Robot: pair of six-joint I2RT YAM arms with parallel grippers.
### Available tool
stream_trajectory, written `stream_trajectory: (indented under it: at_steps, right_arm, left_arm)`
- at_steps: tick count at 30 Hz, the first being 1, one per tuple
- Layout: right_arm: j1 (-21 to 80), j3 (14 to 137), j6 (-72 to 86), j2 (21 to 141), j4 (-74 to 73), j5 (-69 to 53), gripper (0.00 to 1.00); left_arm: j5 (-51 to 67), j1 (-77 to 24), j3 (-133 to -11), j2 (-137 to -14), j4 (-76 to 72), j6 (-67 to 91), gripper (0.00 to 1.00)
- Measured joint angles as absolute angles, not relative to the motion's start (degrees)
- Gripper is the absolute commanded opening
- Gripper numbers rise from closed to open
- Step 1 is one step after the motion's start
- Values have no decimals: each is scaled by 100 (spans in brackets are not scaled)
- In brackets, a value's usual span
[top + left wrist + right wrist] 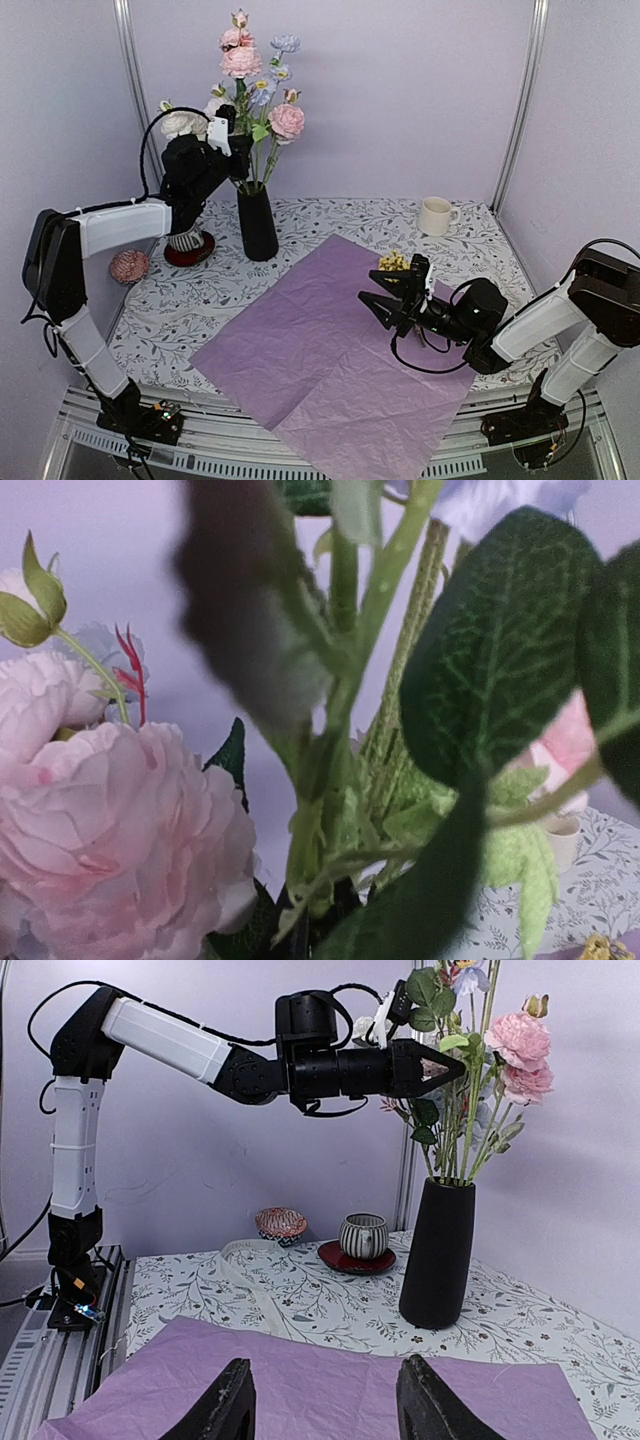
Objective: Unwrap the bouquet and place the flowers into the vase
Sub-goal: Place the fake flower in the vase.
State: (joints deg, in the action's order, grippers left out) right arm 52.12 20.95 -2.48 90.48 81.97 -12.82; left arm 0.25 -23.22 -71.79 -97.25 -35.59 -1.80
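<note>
1. Half open with nothing between its jaws, the right gripper (pixel 326 1363) hangs low over the lilac paper sheet (pixel 340 350). The sheet lies flat and creased in front of the vase (pixel 257 222) and to its right.
2. A small yellow flower cluster (pixel 394 261) lies on the sheet's far part, right of the vase and just beside that gripper.
3. Farther right of the vase, past the sheet, stands a cream mug (pixel 435 215). Just left of the vase, a striped cup (pixel 185 238) sits on a red saucer (pixel 190 255). Farther left is a pink bowl (pixel 129 265). All rest on the floral tablecloth (pixel 200 300).
4. Above the vase, the left gripper (pixel 445 1065) reaches in from the left. Its jaws are pressed together among the stems, and whether a stem is pinched between them cannot be told. Blurred leaves and stems crowd its wrist view.
5. The flowers (pixel 255 90) stand in the vase, their stems near upright and fanning slightly, with the blooms on top.
6. The vase stands upright. It is slim and matte black, and it narrows toward the mouth. The blooms are pink, pale blue and white, with dark green leaves.
</note>
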Motion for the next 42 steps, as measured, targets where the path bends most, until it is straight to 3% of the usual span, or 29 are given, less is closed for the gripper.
stream_trajectory:
  at_steps: [33,42]
  right_arm:
    - [5212,2095,-244,9048,8195,-1302,50]
    - [5212,2095,-244,9048,8195,-1302,50]
  left_arm:
    - [-113,-2285,-7096,-10431,-2744,250,0]
    - [-75,-2281,-7004,-10427,-2532,464,21]
